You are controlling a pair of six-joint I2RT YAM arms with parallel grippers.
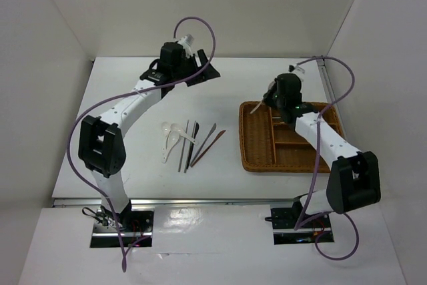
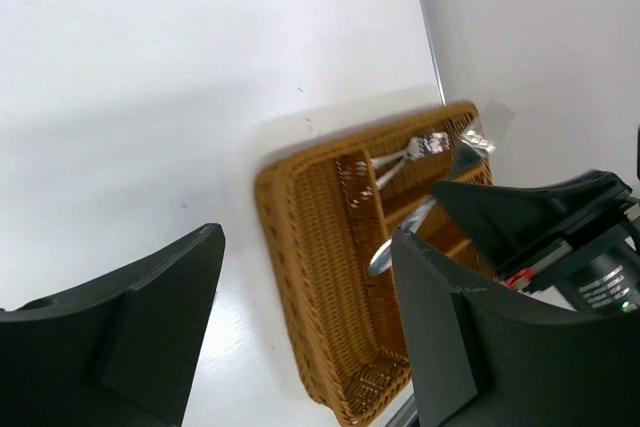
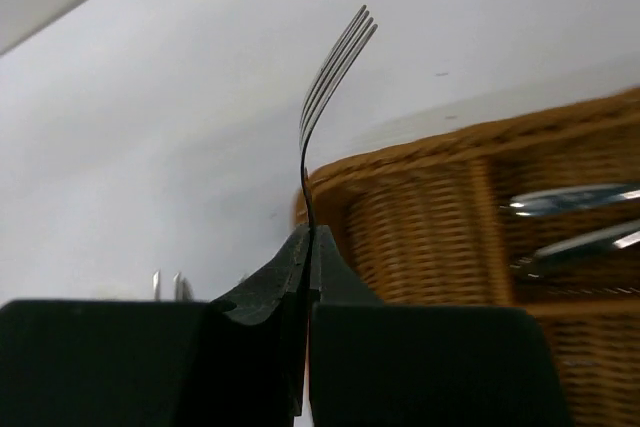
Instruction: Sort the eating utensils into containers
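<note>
My right gripper [image 1: 268, 100] is shut on a silver fork [image 3: 338, 59] and holds it slanting over the far left corner of the brown wicker tray [image 1: 257, 158]. In the right wrist view the gripper [image 3: 310, 239] pinches the fork's handle, tines outward. Two more forks [image 3: 572, 201] lie in a tray compartment. Three white spoons [image 1: 169, 138], dark chopsticks [image 1: 185, 143] and a reddish-brown and a grey knife lie on the table left of the tray. My left gripper [image 1: 203, 71] is open and empty, raised over the far middle of the table; its wrist view [image 2: 305, 247] looks down at the tray [image 2: 320, 247].
White walls enclose the table on the left, back and right. A metal rail [image 1: 200, 203] runs along the near edge by the arm bases. The right arm lies over the tray's right half.
</note>
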